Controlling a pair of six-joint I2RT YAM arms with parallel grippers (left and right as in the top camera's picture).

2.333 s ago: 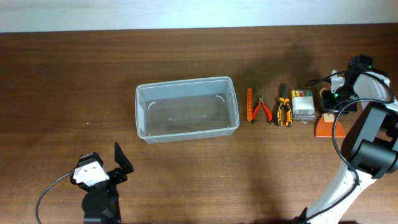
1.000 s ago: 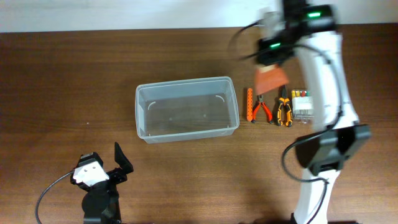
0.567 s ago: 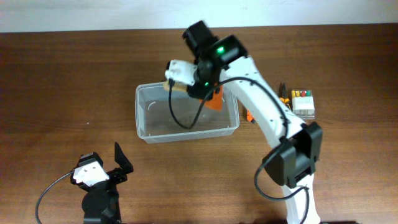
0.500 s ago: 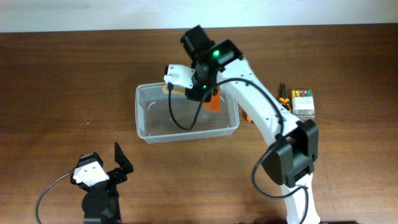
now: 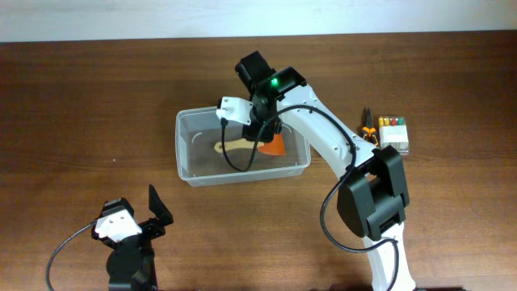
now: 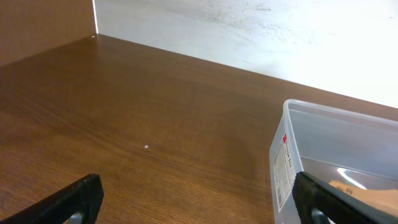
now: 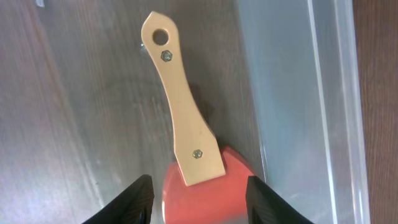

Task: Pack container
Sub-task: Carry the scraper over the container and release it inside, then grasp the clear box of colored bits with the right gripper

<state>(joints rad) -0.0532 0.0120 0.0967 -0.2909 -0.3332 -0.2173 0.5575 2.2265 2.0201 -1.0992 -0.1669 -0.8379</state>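
The container is a clear plastic bin at mid-table. A scraper with a tan wooden handle and an orange blade lies on its floor. My right gripper hovers over the blade inside the bin. In the right wrist view its jaws are open on either side of the blade, with the scraper flat below and the bin wall to the right. My left gripper is open and empty near the front edge; in the left wrist view the bin is at right.
Orange-handled pliers and a small clear box of coloured bits lie right of the bin. The right arm hides the other tools in that row. Bare wooden table surrounds the bin.
My right arm carried the scraper from the far right into the bin and lowered it. The scraper now lies on the bin floor with the jaws open. The left arm has not moved.
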